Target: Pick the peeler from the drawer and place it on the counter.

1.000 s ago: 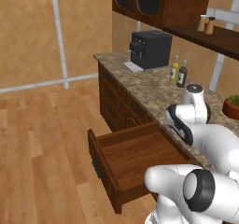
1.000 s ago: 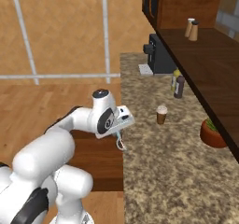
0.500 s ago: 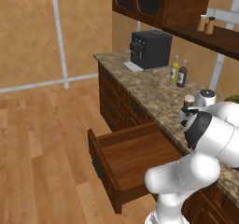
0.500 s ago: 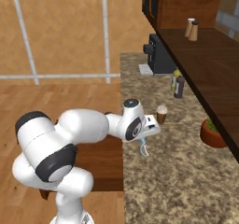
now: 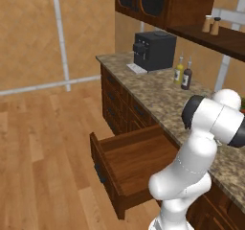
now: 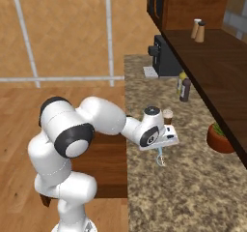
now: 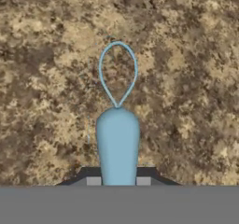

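End effector (image 6: pixel 160 151) clamped on peeler (image 7: pixel 117 141), loop end pointed down over granite surface (image 6: pixel 193 187). Drawer (image 5: pixel 131 169) stood open.

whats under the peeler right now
Speckled counter lies under the peeler, which the pincer holds by its blue handle, looped head pointing down at the stone. Whether the loop touches the counter cannot be told. The pincer covers the handle's end.
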{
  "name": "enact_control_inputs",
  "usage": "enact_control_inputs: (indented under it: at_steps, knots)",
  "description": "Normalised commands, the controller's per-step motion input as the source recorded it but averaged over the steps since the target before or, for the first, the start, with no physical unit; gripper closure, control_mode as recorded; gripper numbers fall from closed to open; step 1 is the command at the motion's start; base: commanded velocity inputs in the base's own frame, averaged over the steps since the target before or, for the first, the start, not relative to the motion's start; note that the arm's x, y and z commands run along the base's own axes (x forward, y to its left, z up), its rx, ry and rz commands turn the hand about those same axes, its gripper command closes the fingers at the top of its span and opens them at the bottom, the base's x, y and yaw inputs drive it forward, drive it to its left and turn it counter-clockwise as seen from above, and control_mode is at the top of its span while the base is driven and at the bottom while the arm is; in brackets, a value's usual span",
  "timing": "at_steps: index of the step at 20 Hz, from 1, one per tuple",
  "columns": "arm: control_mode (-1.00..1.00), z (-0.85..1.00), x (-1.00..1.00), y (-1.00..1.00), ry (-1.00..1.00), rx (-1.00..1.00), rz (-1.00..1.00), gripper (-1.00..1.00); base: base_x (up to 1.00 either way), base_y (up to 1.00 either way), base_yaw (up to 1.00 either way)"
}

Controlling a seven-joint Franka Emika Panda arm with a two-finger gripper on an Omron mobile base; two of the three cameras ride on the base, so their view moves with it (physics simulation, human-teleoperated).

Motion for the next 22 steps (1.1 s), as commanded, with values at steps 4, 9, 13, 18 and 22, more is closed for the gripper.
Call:
enact_control_inputs:
  at_steps: [4, 9, 13, 18, 22]
  knots:
    - [-1.0, -0.11, 0.0, -0.27, 0.0, 0.0, -0.1, -1.0, 0.0, 0.0, 0.0]
    - [-1.0, -0.01, 0.0, 0.0, 0.0, 0.0, 0.0, -1.0, 0.0, 0.0, 0.0]
    - [-1.0, 0.66, -0.21, 0.23, -0.04, 0.0, 0.0, -1.0, 0.0, 0.0, 0.0]
    - [-1.0, 1.0, -0.47, 0.98, -0.07, 0.0, -0.04, -1.0, 0.0, 0.0, 0.0]
    - [-1.0, 0.77, -0.3, 1.0, 0.0, 0.0, -0.11, -1.0, 0.0, 0.0, 0.0]
